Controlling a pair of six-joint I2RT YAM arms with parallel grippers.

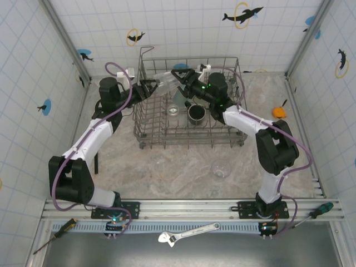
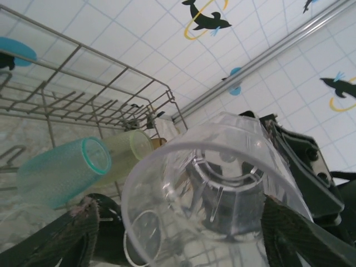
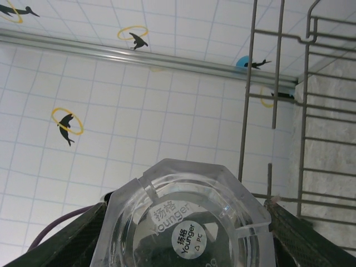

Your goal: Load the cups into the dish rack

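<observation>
From above, we saw both arms reaching over the back left part of the dish rack (image 1: 183,146). The left gripper (image 1: 152,87) and the right gripper (image 1: 184,78) met there nose to nose, with a clear tumbler (image 1: 167,78) lying sideways in the air between them. A black mug (image 1: 196,113) stood inside the rack near its middle. A loose tumbler (image 1: 221,168) sat on the table (image 1: 183,161) in front of the rack, apart from it.

In the left wrist view, the clear tumbler's open mouth faced the lens. This gripper's fingers (image 2: 61,239) stood wide on either side of it. The finger at the left of the picture was plainly clear of the rim. The other sat too close to the rim for us to judge contact. We read this hand as spread open and holding nothing. Beyond it, a teal tumbler (image 2: 61,172) and a pale green tumbler (image 2: 125,153) stood on end in the rack, close together.

In the right wrist view, the tumbler's eight-sided base and printed label sat between that gripper's fingers (image 3: 67,245). Both fingers met the tumbler's sides, so we took this hand as gripping the base end. Rack wires rose at the right of the picture.

We judged the step to be a hand-over above the rack, with the tumbler not yet loaded. The next move called for the left arm to back straight away from the mouth without catching the rim. The right arm then needed to turn the tumbler mouth down and lower it onto free tines, clear of the teal and green ones.
</observation>
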